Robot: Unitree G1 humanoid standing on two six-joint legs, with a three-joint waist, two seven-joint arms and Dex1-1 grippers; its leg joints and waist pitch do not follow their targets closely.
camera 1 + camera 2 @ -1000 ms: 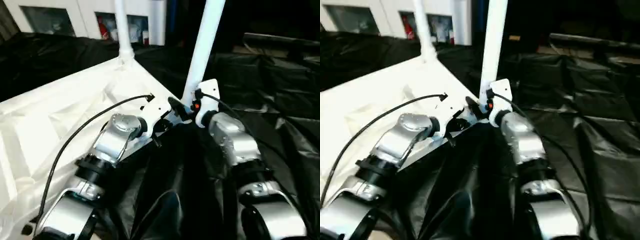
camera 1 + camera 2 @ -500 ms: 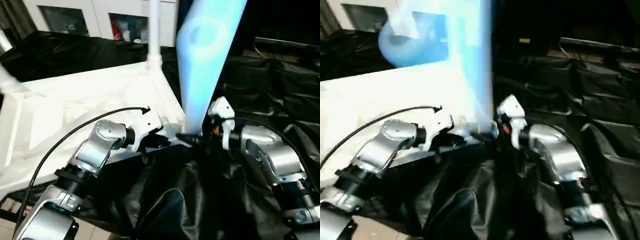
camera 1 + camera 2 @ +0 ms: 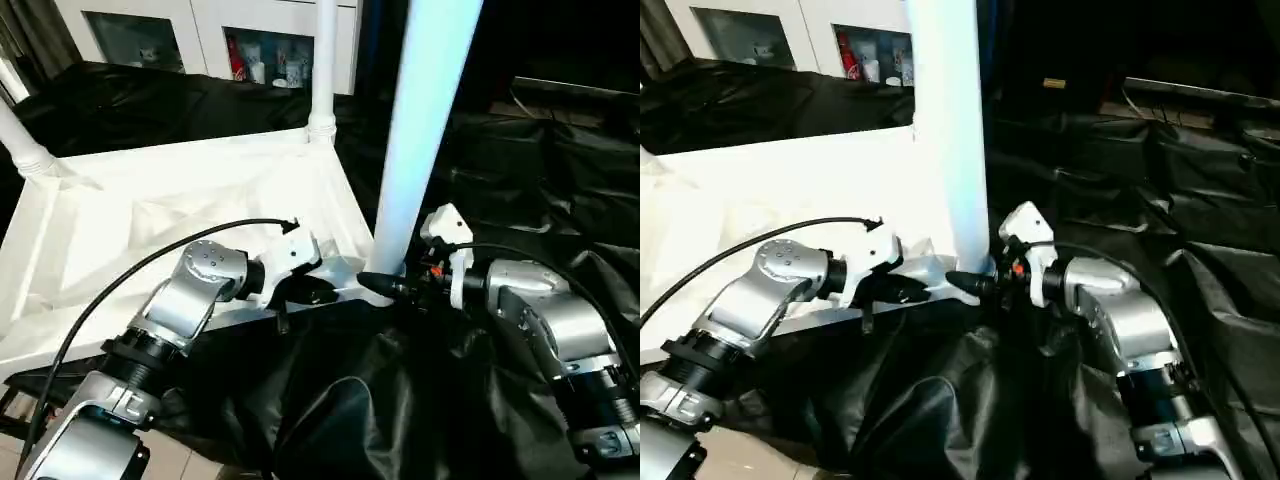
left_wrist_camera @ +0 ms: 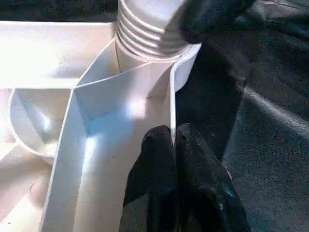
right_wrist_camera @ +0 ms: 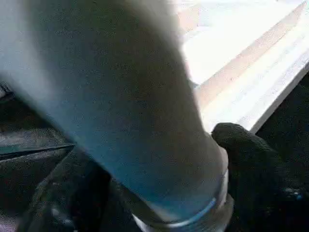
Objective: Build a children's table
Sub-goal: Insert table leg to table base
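leg (image 3: 425, 130) between right fingers (image 5: 246, 154), upright

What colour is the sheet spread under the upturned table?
Black and glossy, with crinkled folds. The sheet shows best in the left eye view, beside the white table top.

You have the table top (image 3: 170, 215) lying underside up on the sheeting (image 3: 520, 170), and the legs stand on it. The near leg (image 3: 420, 130) stands in its near right corner socket, a second leg (image 3: 322, 70) rises at the far right corner, a third (image 3: 22, 140) at the far left. Your left gripper (image 4: 176, 145) rests on the rim just left of the near leg; your right gripper (image 3: 385, 287) is at that leg's base. The cabinets (image 3: 200, 35) stand behind the top.
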